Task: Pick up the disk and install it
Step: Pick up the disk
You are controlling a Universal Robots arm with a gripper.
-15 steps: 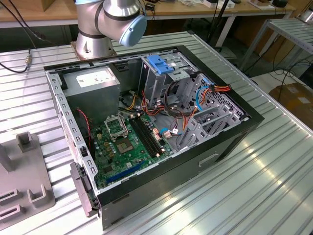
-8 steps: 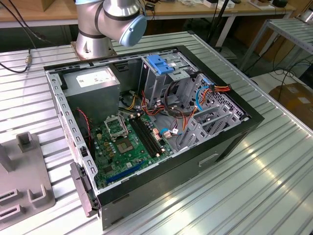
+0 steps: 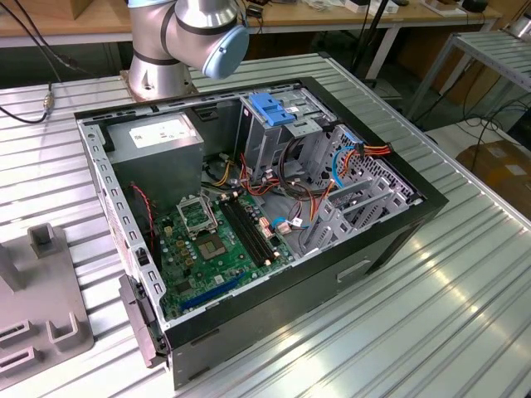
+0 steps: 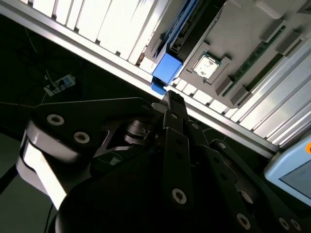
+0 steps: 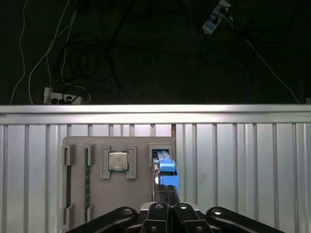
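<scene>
The disk (image 5: pixel 166 170) stands on edge in a slot of a grey parts holder (image 5: pixel 141 194), with its bright blue carrier showing. In the second wrist view the disk (image 4: pixel 167 68) sits in the same holder (image 4: pixel 243 43). In both wrist views my gripper (image 5: pixel 167 190) (image 4: pixel 170 97) has its two black fingers pressed together with nothing between them. It lines up with the disk's blue end, and I cannot tell how far it is from the disk. In the exterior view the arm (image 3: pixel 191 33) rises out of frame behind the open computer case (image 3: pixel 398 232).
A processor chip (image 5: pixel 118 161) lies in the holder beside the disk. The holder (image 3: pixel 41 307) sits at the exterior view's left, near the table edge. Inside the case stand a metal drive cage (image 3: pixel 274 137) with a blue latch (image 3: pixel 270 106), loose cables and the green motherboard (image 3: pixel 216 240).
</scene>
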